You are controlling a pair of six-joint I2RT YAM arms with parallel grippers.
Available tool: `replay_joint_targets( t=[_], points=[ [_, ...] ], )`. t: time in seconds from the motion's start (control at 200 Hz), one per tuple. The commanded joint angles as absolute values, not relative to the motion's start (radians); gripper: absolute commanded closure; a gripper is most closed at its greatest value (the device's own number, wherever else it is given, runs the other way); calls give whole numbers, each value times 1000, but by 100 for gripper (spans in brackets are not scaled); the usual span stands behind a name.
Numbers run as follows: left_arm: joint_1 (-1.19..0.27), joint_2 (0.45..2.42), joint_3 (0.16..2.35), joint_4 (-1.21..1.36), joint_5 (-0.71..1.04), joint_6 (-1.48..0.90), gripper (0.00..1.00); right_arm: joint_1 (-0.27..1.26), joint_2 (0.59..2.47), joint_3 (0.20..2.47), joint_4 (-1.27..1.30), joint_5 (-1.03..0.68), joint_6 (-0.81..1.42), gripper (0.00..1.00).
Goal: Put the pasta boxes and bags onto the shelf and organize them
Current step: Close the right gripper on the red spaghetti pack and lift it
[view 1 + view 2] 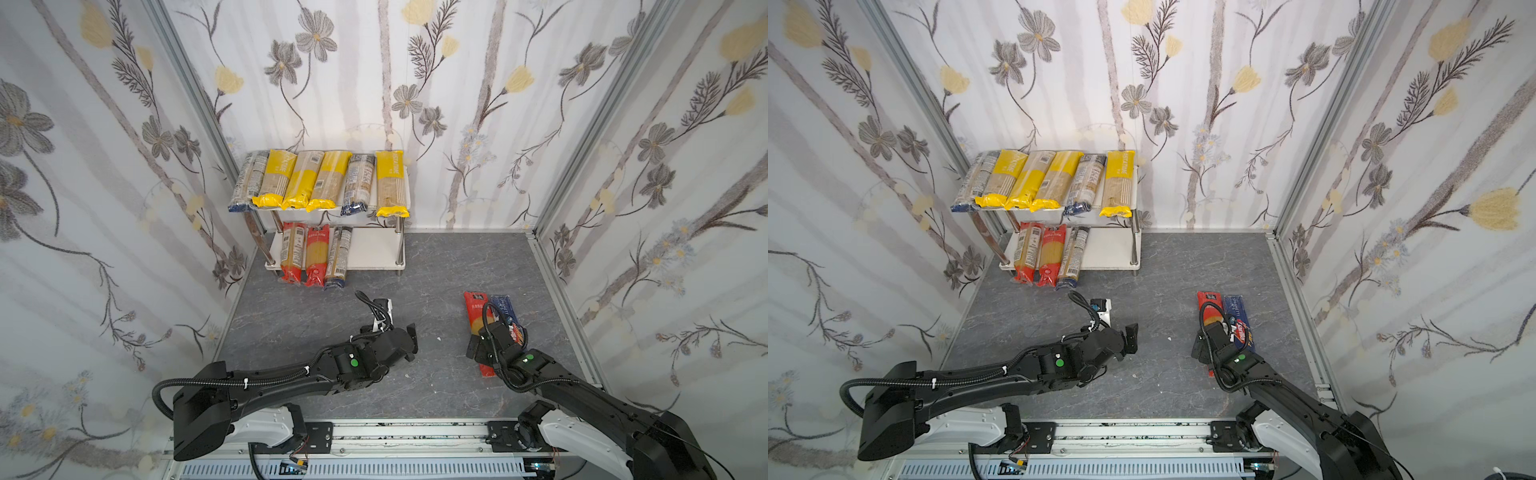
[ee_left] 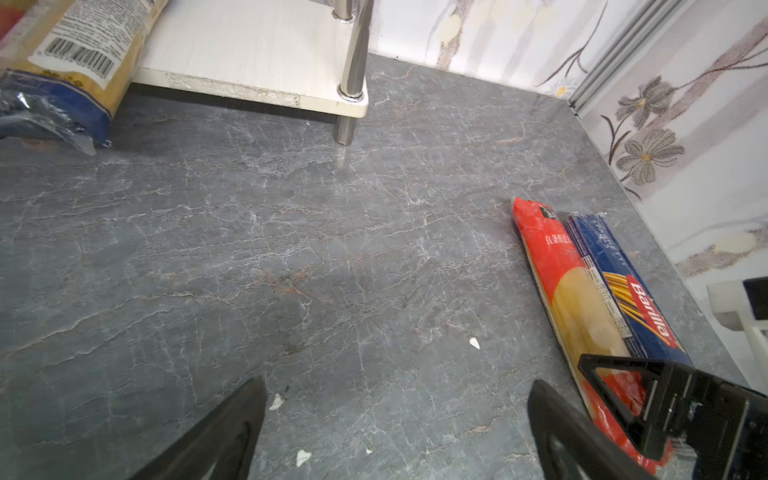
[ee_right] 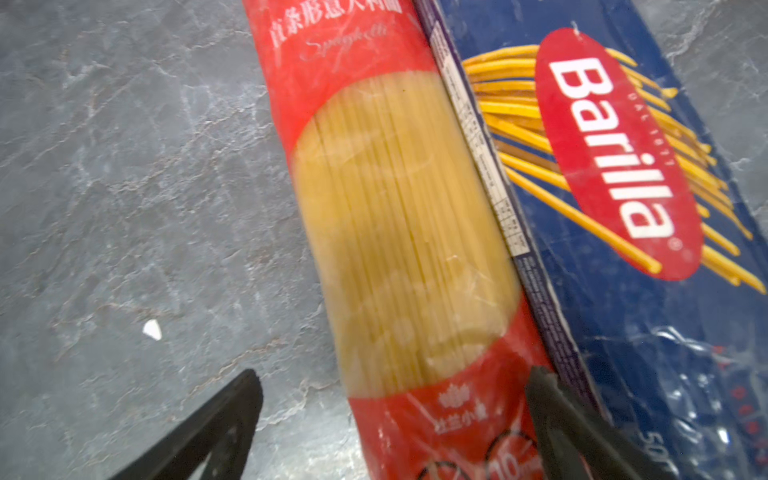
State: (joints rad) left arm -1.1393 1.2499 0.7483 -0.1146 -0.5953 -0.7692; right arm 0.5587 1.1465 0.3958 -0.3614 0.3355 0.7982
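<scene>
**Item:** long clear spaghetti bag with red ends (image 3: 399, 216). It lies flat on the grey marbled tabletop (image 1: 436, 270), on the right and well apart from the shelf. Its long side touches the dark blue Barilla spaghetti pack (image 3: 623, 166).

**Right gripper** (image 3: 392, 378): the fingers are spread wide and hold nothing. They straddle the red-ended bag towards one red end. One finger is over bare tabletop and the other sits at the seam with the Barilla pack.

**Handling, as judged:** Bring the seam-side finger down into the seam, not onto the Barilla pack, or you will pinch both packs. The film looks slick and the bag is long. Grip nearer its middle than where the fingers sit now, so that it lifts level.

**Destination:** the two-tier rack with white boards and chrome posts (image 1: 374, 249), at the back left. Six packs fill the upper board. Three packs sit at the left of the lower board, and its right part is bare, so aim there.

**Left gripper** (image 2: 397, 382): the fingers are wide and empty, over open tabletop mid-scene.

**Not determinable:**
- Whether the seam-side finger already touches either pack.
- The near ends of both floor packs, which the right arm covers in both top views.
- The back ends of the lower-tier packs, which are hidden under the upper board.
- The fine print on the packs, since the right wrist view is slightly blurred.
</scene>
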Motion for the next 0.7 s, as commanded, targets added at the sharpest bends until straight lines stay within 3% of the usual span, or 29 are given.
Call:
replay_joint_targets(
  t=[0.0,0.325,0.544,0.699],
  points=[
    [-1097,1230,721,-40,-584,-722,0,538,1194,415,-361,318,792,0],
    [-968,1026,574,-24,-544,-686,0,554,1412,519,-336,220,745,3],
    [-903,865,475,-17,-519,-688,0,651,1541,606,-286,166,739,14],
    [-880,792,427,-21,-472,-698,0,713,1679,730,-323,204,723,28]
  ],
)
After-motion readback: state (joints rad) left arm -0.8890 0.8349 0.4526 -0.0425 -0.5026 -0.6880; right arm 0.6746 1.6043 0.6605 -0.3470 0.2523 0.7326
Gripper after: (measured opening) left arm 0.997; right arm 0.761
